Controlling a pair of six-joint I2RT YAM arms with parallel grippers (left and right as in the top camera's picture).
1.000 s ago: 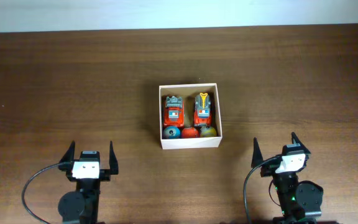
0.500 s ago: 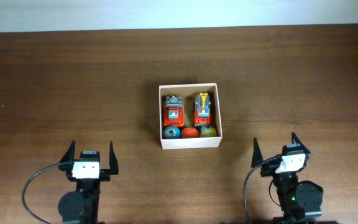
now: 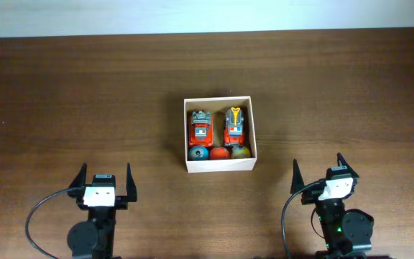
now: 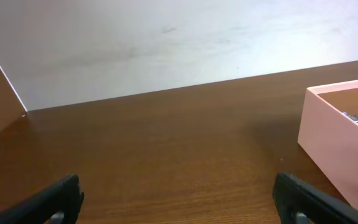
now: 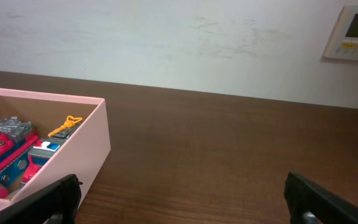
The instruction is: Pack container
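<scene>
The container (image 3: 220, 165) sits at the middle of the table (image 3: 63, 93), well ahead of and between the left gripper (image 3: 106, 174) and right gripper (image 3: 318, 165), both spread wide, holding nothing.

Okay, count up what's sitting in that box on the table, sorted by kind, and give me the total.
Inside the container:
Toy cars: 2 (left car, right car)
Balls: 3 (blue-green ball, red ball, yellow-green ball)
Total: 5
</scene>
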